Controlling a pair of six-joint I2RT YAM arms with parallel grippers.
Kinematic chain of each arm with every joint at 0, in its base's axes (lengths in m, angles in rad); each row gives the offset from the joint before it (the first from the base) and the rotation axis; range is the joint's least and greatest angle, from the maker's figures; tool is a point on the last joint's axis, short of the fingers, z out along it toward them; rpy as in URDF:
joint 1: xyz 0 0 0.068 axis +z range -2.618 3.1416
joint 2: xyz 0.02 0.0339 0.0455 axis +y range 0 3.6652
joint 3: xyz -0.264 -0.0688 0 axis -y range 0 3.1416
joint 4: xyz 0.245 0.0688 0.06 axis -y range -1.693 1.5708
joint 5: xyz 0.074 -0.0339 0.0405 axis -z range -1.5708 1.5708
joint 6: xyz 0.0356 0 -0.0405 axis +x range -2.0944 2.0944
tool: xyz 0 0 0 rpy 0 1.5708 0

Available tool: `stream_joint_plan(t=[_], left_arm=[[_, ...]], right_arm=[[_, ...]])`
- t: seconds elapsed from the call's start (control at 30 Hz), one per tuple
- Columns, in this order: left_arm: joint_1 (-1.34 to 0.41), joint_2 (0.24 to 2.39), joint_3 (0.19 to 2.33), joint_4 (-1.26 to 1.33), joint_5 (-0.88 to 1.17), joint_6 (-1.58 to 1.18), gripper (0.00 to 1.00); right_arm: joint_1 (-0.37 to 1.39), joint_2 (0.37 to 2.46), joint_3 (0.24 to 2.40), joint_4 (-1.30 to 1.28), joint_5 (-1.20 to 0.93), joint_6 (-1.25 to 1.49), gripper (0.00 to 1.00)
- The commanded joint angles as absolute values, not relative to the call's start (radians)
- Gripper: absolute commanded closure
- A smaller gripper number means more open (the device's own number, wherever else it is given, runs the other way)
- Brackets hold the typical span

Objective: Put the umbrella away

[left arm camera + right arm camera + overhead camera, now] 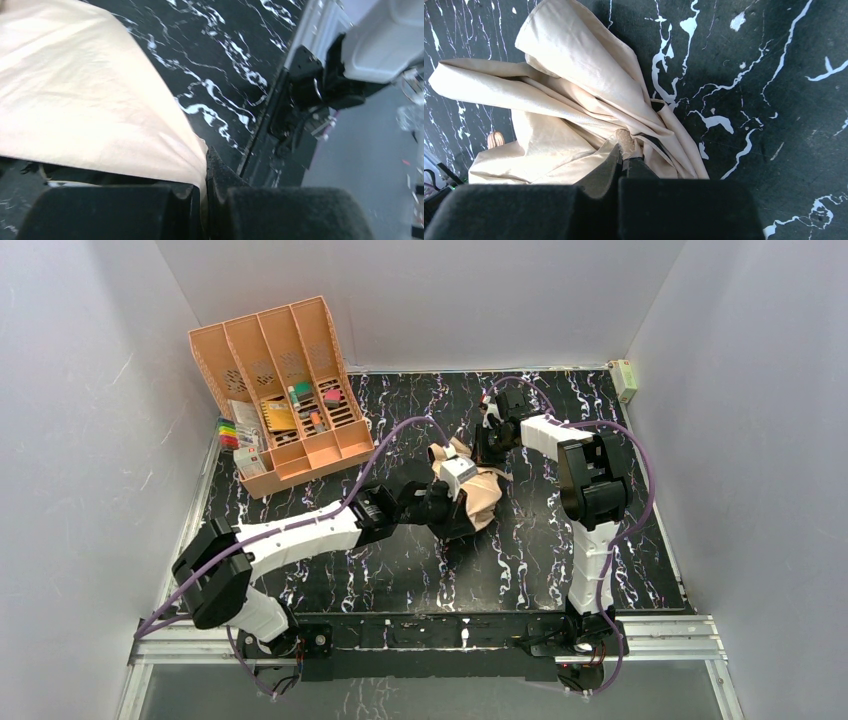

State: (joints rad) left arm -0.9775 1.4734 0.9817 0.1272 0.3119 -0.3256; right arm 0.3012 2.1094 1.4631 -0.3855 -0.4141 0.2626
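Note:
The umbrella lies crumpled mid-table, pale peach-beige fabric in loose folds over a dark frame. My left gripper reaches in from the left and is shut on an edge of the fabric; in the left wrist view the umbrella runs down into the closed left gripper. My right gripper comes in from the right. In the right wrist view the right gripper is shut on a small tan tab amid the umbrella folds.
An orange-peach slotted organizer holding small items stands at the back left, with coloured pens beside it. A small beige box sits at the back right corner. The table's metal front rail shows in the left wrist view.

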Motion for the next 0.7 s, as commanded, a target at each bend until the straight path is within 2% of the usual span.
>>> stream_joint_plan(t=[0.0,0.23,0.27,0.57,0.63,0.67], left_arm=[[-1.001,1.489,1.011,0.120,0.559,-0.285,1.00],[-1.061,1.521,0.922,0.047,0.508,-0.260,1.00],[-1.069,1.523,0.903,0.048,0.497,-0.269,0.97],[-1.112,1.487,0.773,0.112,0.433,-0.383,0.44],[-1.113,1.440,0.743,0.106,0.397,-0.399,0.25],[-1.112,1.413,0.731,0.100,0.374,-0.408,0.18]], right_arm=[[0.291,2.166,1.408,-0.451,-0.296,0.229,1.00],[0.291,2.172,1.403,-0.444,-0.298,0.238,1.00],[0.290,2.170,1.401,-0.442,-0.297,0.239,1.00],[0.290,2.121,1.402,-0.425,-0.330,0.236,1.00],[0.291,2.090,1.410,-0.428,-0.351,0.225,1.00],[0.291,2.066,1.419,-0.434,-0.359,0.215,1.00]])
